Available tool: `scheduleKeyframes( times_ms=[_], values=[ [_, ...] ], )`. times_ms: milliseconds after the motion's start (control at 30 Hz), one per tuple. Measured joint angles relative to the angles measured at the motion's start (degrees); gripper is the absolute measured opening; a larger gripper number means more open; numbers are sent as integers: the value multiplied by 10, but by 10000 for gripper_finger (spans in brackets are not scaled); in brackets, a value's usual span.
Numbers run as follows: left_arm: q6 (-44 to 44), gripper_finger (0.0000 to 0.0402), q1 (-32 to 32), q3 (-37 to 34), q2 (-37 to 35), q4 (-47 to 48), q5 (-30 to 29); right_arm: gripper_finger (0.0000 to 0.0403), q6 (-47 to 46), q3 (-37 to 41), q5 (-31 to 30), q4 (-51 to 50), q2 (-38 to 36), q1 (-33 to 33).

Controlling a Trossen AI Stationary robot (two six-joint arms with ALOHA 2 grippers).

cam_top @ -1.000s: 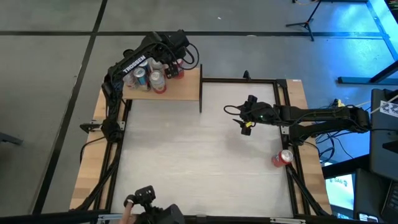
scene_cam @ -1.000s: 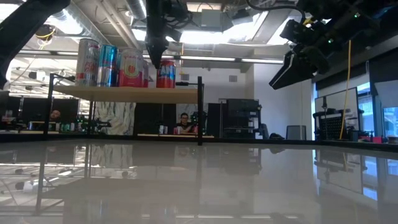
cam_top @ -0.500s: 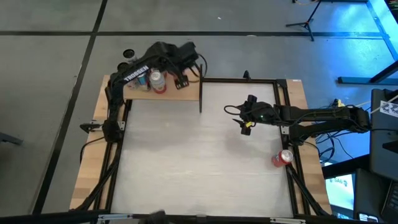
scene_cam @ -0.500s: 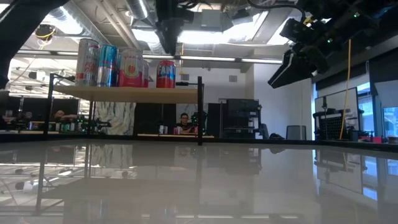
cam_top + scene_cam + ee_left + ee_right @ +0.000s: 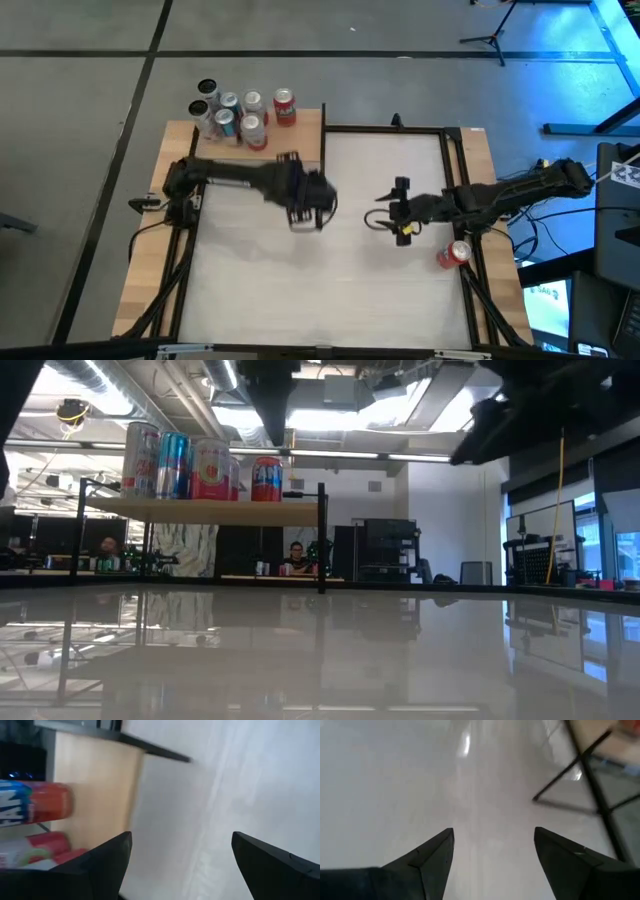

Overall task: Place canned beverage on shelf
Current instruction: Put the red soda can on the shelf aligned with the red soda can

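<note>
The shelf (image 5: 262, 140), a tan wood board with a black metal edge, carries a cluster of cans (image 5: 240, 112). One red can (image 5: 453, 254) stands upright at the glossy white worktop's (image 5: 320, 280) right edge. The left gripper (image 5: 306, 205) hangs over mid-worktop, jaws apart and empty. The right gripper (image 5: 399, 210), near the red can, is also spread and empty; it should straddle the smooth round body squarely

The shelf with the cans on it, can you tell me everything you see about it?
The shelf is a flat board of light tan wood with a black metal edge, held up on thin black legs at the table's far left corner. It sits level. Cans stand upright on it in a cluster, silver, blue and red ones, with one red can a bit apart. No gripper touches it.
</note>
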State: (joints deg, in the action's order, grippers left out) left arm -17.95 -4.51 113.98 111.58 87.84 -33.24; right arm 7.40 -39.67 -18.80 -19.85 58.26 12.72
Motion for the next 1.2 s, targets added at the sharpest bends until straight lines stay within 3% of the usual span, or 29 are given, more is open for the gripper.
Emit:
scheduleKeyframes(
  times_ms=[267, 600, 900, 1033, 1200],
  values=[
    [-113, 331, -132, -86, -3, -99, -28, 271, -225, -87, -12, -244, 0, 87],
    [-133, 331, -237, -204, -4, -333, -22, 271, -544, -196, 16, -537, 0, 186],
    [-150, 331, -292, -287, -4, -518, -29, 271, -754, -207, 115, -634, 0, 248],
    [-171, 331, -316, -304, -3, -539, -25, 271, -849, -207, 141, -702, 0, 265],
    [-180, 331, -340, -321, -3, -571, -50, 271, -938, -206, 165, -698, 3, 288]
  ],
)
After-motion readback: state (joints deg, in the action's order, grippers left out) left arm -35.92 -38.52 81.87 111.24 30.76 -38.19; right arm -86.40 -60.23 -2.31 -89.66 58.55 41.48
